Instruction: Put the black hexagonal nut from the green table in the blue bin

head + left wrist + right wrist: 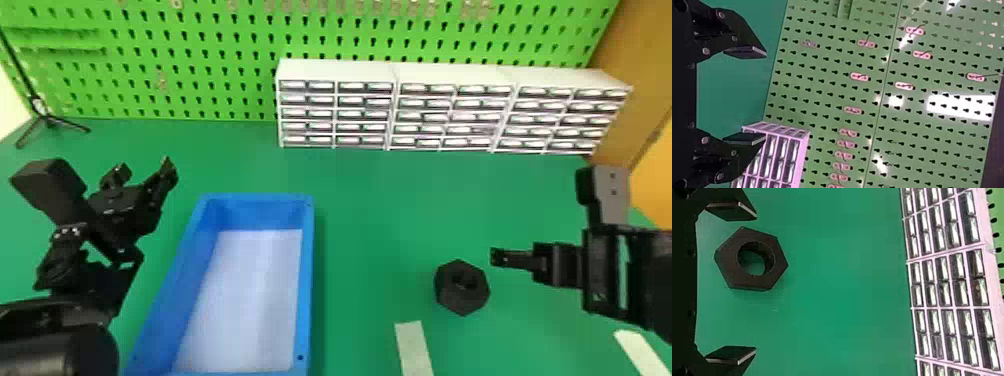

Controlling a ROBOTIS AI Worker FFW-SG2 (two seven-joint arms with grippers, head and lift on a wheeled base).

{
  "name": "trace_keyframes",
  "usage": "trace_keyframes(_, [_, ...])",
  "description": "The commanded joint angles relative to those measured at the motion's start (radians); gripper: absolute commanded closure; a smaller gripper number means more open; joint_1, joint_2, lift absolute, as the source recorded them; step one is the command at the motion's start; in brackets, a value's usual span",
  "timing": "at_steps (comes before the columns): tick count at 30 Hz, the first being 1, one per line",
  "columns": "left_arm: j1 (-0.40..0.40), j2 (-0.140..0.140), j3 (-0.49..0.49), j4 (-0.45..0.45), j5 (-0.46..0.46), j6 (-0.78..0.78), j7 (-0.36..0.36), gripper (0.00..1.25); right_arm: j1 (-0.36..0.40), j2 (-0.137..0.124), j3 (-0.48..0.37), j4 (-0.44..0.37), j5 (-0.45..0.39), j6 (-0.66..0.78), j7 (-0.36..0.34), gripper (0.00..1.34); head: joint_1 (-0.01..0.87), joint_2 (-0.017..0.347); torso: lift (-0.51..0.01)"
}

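The right gripper's fingers are spread wide, and near their tips a chunky, dull black hexagonal nut is seen flat on the green table (pretty big round hole, btw). Farther across, the blue bin is passed before the left gripper, also spread.

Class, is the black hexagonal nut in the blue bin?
No, the black hexagonal nut lies on the green table, to the right of the blue bin.
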Motion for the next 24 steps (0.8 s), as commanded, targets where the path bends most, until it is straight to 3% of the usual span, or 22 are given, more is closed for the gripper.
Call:
trace_keyframes(1, [-0.001,0.0,-0.001,0.0,0.0,0.005,0.0,0.5,-0.032,-0.025,0.039,0.044,0.001,0.001,0.0,0.1,0.692,0.008,-0.097])
trace_keyframes(9, [-0.001,0.0,-0.006,0.006,0.005,0.008,0.0,0.5,-0.066,-0.023,0.062,0.116,0.041,0.001,0.0,0.11,0.692,0.008,-0.097])
trace_keyframes(16, [-0.004,0.0,-0.009,0.008,0.006,0.011,0.0,0.5,-0.112,-0.056,0.119,0.195,0.046,0.001,0.0,0.11,0.692,0.008,-0.097])
trace_keyframes(24, [-0.006,0.0,-0.012,0.009,0.006,0.015,0.0,0.5,-0.164,-0.066,0.151,0.304,0.043,0.001,0.0,0.11,0.692,0.008,-0.097])
